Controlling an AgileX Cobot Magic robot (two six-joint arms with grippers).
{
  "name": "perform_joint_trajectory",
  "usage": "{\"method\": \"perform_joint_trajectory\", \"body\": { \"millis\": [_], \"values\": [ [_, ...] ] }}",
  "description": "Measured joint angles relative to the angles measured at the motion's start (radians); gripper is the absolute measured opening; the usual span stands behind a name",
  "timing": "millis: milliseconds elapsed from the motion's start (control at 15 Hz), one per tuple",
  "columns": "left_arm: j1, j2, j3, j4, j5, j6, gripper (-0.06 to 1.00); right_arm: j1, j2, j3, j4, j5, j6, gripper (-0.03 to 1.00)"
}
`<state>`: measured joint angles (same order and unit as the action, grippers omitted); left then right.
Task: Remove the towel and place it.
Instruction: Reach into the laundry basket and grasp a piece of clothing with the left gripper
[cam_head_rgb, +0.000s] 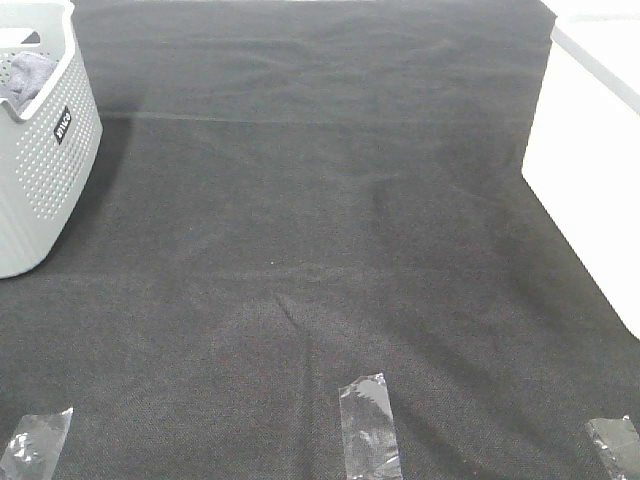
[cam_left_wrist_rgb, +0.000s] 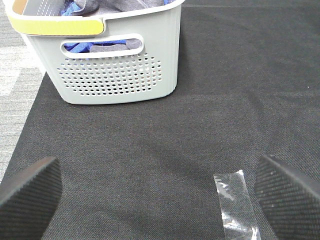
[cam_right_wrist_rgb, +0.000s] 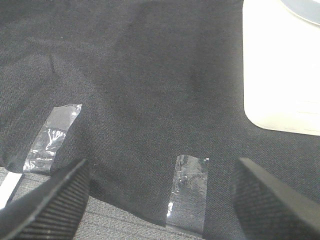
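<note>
Left gripper (cam_left_wrist_rgb: 160, 192) jaws wide | towel (cam_left_wrist_rgb: 125, 5) seemingly inside basket (cam_left_wrist_rgb: 115, 77), well apart

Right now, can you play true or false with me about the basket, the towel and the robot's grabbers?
1. The towel is inside the basket. True.
2. The left gripper is holding the towel. False: it is open and empty, over the black cloth.
3. The basket is tipped on its side. False: it stands upright.
4. Clear tape strips are stuck on the black cloth. True.
5. The right gripper is open and holds nothing. True.
</note>
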<state>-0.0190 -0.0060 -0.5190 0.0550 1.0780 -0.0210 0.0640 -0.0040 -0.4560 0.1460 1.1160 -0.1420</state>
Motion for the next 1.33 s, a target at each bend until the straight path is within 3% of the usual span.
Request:
{"method": "perform_joint_trajectory", "body": {
  "millis": [1333],
  "values": [
    [0.0,0.005,0.0,-0.002,0.0,0.001,0.99,0.0,0.0,0.0,0.0,0.0,0.0,0.77]
  ]
}}
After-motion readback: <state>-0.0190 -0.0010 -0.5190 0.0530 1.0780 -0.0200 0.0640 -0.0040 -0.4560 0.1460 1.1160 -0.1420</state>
